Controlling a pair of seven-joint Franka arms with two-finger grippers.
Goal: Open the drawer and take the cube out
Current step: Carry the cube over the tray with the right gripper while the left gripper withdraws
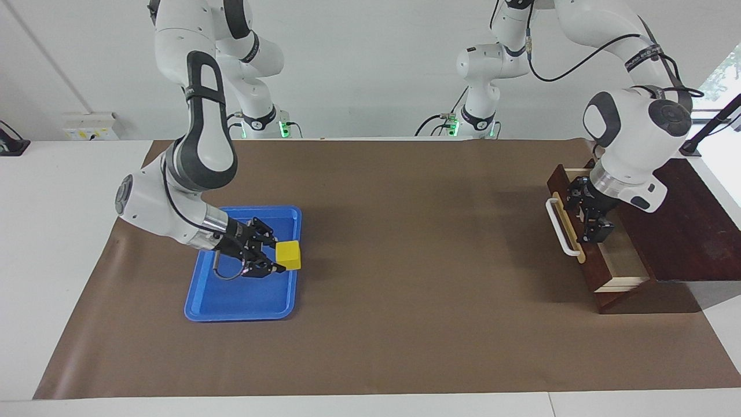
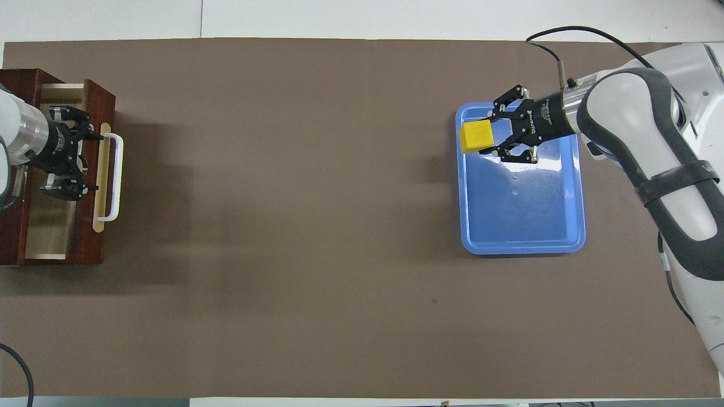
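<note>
Over brown matting, right gripper (image 1: 277, 258) clasps the cube (image 1: 288, 255) above blue tray (image 1: 231, 301).

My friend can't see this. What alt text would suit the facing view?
The right gripper holds a yellow cube over the edge of a blue tray. At the left arm's end of the table, the left gripper is over the open wooden drawer.

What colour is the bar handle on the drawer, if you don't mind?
White; the handle is mounted on a tan strip, clearest in the overhead view.
</note>
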